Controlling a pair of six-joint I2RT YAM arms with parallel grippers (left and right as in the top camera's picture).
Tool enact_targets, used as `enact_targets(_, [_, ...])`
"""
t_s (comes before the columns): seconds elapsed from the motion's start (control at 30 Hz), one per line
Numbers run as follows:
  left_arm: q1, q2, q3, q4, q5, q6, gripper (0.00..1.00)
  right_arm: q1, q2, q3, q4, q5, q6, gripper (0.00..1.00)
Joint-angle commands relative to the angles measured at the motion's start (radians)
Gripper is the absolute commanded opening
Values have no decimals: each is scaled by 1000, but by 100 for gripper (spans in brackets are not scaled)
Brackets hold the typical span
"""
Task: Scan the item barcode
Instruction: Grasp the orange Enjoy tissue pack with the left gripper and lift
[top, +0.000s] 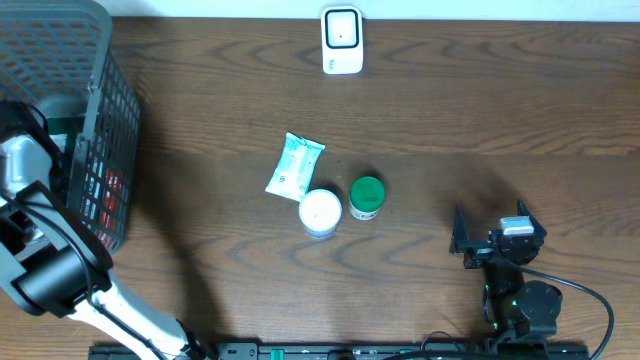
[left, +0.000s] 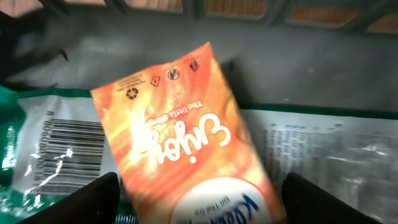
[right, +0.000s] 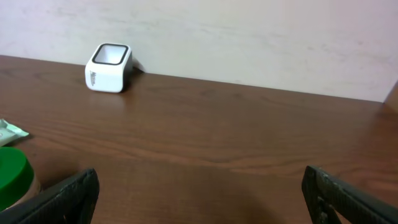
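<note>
Orange Kleenex tissue packet lies between the wide-spread jaws of the left gripper in the black basket, seemingly ungripped. It overlaps a barcoded wrapper toward the left jaw. The right gripper gapes empty. The white scanner stands far ahead-left, and a green-lidded jar sits beside its left jaw.

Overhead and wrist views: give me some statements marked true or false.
The scanner stands near the table's far edge. True.
The right gripper holds the green-lid jar. False: it is open and empty; the jar stands on the table.
The left gripper has an orange packet between its jaws. True.
The basket sits on the table's right. False: on its left.
</note>
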Motion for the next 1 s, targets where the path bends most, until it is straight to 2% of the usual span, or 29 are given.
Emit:
enact_targets(0.0, [5,30,-4,-3,-1,-16,78,0,-2,-1,-4,2,11,99])
enact_targets(0.1, [5,21,-3,-2,-1,8,57,0,-2,-1,-4,2,11,99])
enact_targets(0.17, [5,5,-3,1,-1,34,50,0,-2,-1,-4,2,11,99])
enact_targets(0.37, [5,-89,-2,1,-3,74,49,0,-2,-1,-4,2,11,99])
enact_targets(0.6, [5,-281,-2,10,-26,98,49,0,-2,-1,-4,2,11,99])
enact_targets(0.87, [-37,-547,-2,107,-26,245,48,0,-2,-1,-4,2,11,99])
enact_targets(0.97, [-85,-646,-2,125,-26,259,47,0,-2,-1,-4,2,11,99])
